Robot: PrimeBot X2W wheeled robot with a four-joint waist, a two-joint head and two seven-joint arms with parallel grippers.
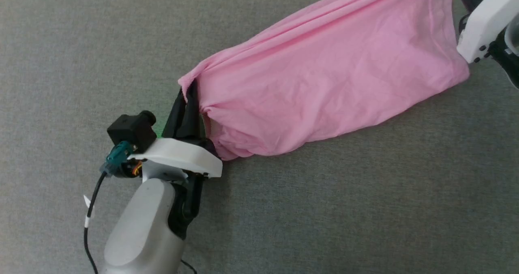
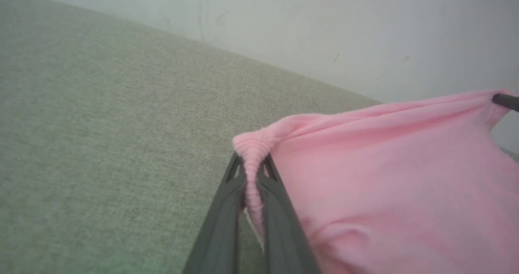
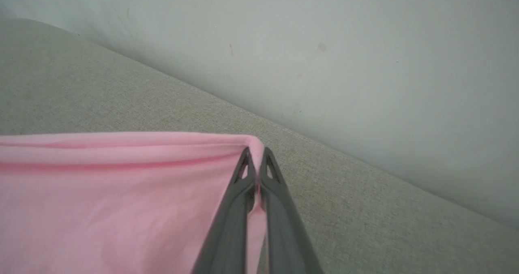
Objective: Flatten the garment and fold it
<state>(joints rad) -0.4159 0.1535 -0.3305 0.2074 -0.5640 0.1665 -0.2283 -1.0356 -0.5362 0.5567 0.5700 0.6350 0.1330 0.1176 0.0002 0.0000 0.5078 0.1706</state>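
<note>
Left claw: in the lower left of the head view, the left gripper has its dark fingers shut tight on one corner of the pink garment.
Left wrist view alone: the pinched corner is a ribbed, gathered hem, bunched between the fingertips.
Garment place: it is stretched in a band from centre-left to upper right over the grey fabric surface, with its lower edge sagging.
Right claw: in its own wrist view, the right gripper is clamped on a smooth folded corner.
Wrist views alone: a pale wall stands behind the surface.
Hidden: in the head view the right fingers are lost behind cloth and the frame edge.
Hard to tell: whether the sag touches the surface.
Nearby: a black cable trails by the left forearm.
</note>
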